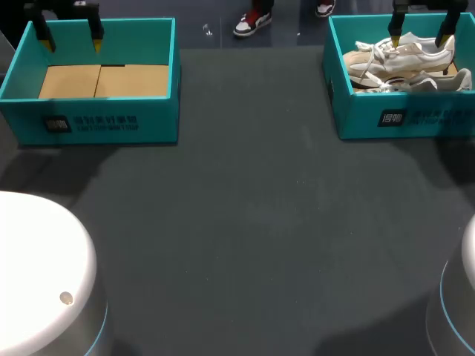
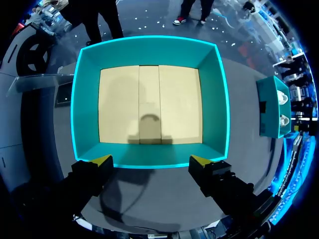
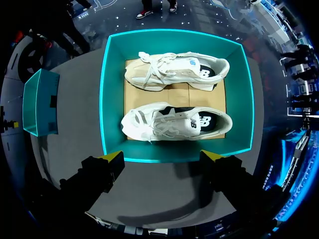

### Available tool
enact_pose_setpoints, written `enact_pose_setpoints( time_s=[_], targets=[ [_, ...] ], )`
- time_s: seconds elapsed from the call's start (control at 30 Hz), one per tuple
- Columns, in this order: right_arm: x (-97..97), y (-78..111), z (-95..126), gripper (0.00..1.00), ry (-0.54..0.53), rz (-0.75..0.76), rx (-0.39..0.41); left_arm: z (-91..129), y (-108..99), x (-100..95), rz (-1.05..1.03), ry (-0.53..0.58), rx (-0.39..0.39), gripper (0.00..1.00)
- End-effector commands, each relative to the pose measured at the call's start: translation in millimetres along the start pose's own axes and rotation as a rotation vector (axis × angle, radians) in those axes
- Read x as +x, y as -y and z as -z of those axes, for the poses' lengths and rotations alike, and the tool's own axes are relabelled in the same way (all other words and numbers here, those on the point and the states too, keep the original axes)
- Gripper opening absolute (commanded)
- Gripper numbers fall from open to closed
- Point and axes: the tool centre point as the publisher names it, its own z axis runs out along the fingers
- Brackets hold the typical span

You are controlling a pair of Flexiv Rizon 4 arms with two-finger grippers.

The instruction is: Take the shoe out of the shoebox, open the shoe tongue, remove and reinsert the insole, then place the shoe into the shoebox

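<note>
Left end effector (image 2: pixel 150 162): fingers spread wide, holding nothing, hanging above the near wall of the left box (image 2: pixel 149 50).
Right end effector (image 3: pixel 163 157): fingers spread wide, holding nothing, above the near wall of the right box (image 3: pixel 174 153).
Desk (image 1: pixel 245 222): dark grey, with the boxes well apart at its far corners.
Shoes (image 3: pixel 174 122): two white ones upright in the right box, toes toward the left box.

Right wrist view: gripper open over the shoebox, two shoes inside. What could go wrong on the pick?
1. The nearer shoe sits close to the shoebox wall. A finger of the right gripper may strike that wall or its rim on descent.
2. Loose laces on the farther shoe could snag a finger and drag that shoe along.
</note>
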Motion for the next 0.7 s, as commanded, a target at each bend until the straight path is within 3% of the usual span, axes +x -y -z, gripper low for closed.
enact_pose_setpoints(
  time_s=[0.03, 0.17, 0.4, 0.7],
  targets=[
    [0.1, 0.1, 0.1, 1.00, 0.000, 0.000, 0.000, 0.4, 0.1, -0.2, 0.000, 0.000, 0.000, 1.00],
    [-7.8, -2.1, -1.8, 1.00, 0.015, -0.011, -0.001, 0.4, 0.1, -0.2, 0.000, 0.000, 0.000, 1.00],
    [-43.6, -6.6, -11.3, 1.00, 0.055, -0.053, 0.000, 0.4, 0.1, -0.2, 0.000, 0.000, 0.000, 1.00],
    [-90.2, -15.8, -38.8, 1.00, 0.079, -0.113, 0.025, 0.4, 0.1, -0.2, 0.000, 0.000, 0.000, 1.00]
  ],
)
